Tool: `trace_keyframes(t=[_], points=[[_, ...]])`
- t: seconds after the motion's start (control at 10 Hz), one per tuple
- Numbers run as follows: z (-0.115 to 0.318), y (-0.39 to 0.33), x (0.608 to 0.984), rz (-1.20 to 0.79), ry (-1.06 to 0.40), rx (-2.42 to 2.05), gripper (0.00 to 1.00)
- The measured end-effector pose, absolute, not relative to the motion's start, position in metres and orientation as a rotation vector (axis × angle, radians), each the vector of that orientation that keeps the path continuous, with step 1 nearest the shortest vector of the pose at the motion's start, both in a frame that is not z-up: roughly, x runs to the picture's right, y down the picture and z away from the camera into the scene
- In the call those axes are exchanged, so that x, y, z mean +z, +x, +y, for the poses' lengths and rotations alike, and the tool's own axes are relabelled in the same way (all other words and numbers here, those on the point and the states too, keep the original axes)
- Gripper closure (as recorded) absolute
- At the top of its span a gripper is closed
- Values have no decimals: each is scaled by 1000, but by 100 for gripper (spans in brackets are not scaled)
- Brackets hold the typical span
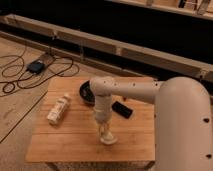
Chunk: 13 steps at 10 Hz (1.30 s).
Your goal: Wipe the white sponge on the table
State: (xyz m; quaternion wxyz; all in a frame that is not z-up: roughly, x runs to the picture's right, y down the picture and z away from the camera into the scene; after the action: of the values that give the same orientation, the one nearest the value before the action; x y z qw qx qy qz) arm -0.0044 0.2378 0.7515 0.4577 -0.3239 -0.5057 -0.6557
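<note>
A big white arm (150, 92) is seen reaching in from the right and bending down over the worktop (70, 137), which is a low square table with a light brown wooden top made of slats. The gripper (105, 134) is pointed down at a slant near the front middle of the worktop. Its fingers are pressed together, and the white sponge (108, 139) is pinched between them. The white sponge is seen as a small pale block at the tip of the gripper, and it is held a little above the wood. A white bottle (59, 108) is laid on its side on the left part of the worktop, well apart from the sponge. A flat black device (122, 109) is laid just to the right of the arm's wrist, near the middle of the worktop. A round dark thing (86, 92) is seen behind the arm, toward the back of the worktop, and what it is cannot be told. Black cables (20, 75) are spread on the floor to the left, and a small dark box (36, 66) is laid among them.
</note>
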Motion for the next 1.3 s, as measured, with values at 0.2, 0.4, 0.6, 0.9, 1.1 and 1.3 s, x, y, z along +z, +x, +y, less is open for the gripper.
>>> trace_keyframes(t=[0.2,0.4,0.6,0.9,1.1,1.3], points=[[220,20,774,-1159,-808,-1590,100],[197,31,799,-1074,-769,-1586,100],[178,28,815,-1020,-704,-1618,100],[163,17,817,-980,-620,-1716,81],[162,10,809,-973,-584,-1753,59],[164,7,804,-970,-570,-1772,41]])
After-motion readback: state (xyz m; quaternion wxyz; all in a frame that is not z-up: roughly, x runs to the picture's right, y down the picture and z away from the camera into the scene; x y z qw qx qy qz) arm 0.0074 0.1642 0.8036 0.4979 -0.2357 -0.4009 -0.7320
